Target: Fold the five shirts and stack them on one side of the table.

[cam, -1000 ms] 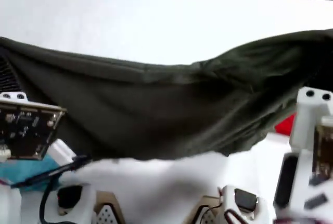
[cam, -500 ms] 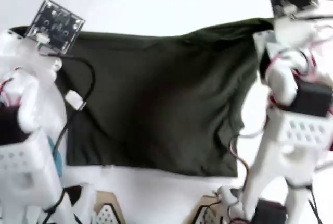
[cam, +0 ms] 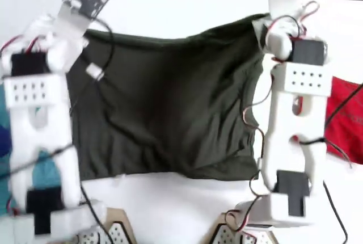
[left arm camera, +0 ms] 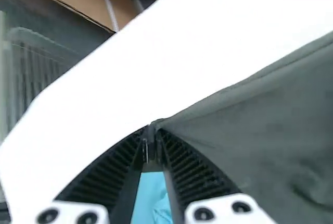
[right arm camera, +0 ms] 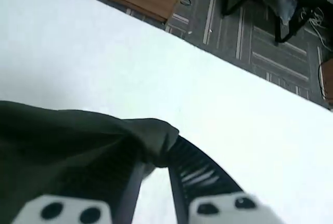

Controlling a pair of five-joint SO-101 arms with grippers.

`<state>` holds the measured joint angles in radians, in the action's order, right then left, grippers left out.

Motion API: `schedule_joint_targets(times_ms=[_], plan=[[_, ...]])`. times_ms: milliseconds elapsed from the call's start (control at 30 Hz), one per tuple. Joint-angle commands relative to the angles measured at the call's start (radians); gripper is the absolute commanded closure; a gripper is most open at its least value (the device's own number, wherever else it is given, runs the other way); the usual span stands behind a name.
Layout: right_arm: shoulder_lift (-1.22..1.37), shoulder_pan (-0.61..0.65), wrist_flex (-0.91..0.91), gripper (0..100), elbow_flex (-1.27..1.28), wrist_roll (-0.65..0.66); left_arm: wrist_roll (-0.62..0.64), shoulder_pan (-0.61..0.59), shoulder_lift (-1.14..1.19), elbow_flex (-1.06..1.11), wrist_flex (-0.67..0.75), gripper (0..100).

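Left gripper (left arm camera: 151,133) is pinched tight on the far-left corner of the dark green shirt (cam: 170,108); right gripper (right arm camera: 156,153) likewise on the far-right corner. The far hem spans between them, and the shirt body lies on the table (cam: 170,5) toward the arm bases. I judge the fold draws that way.

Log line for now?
left gripper: shut on dark green shirt, far corner | right gripper: shut on other far corner | shirt spread on table
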<state>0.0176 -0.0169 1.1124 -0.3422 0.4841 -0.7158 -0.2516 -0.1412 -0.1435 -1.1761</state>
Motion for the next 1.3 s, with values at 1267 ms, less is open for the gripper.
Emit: schedule_joint_targets(times_ms=[1267], plan=[[-0.607,-0.131,0.346,97.8,1.01,0.279,-0.143,0.017,-0.47,0.728,-0.534,98]])
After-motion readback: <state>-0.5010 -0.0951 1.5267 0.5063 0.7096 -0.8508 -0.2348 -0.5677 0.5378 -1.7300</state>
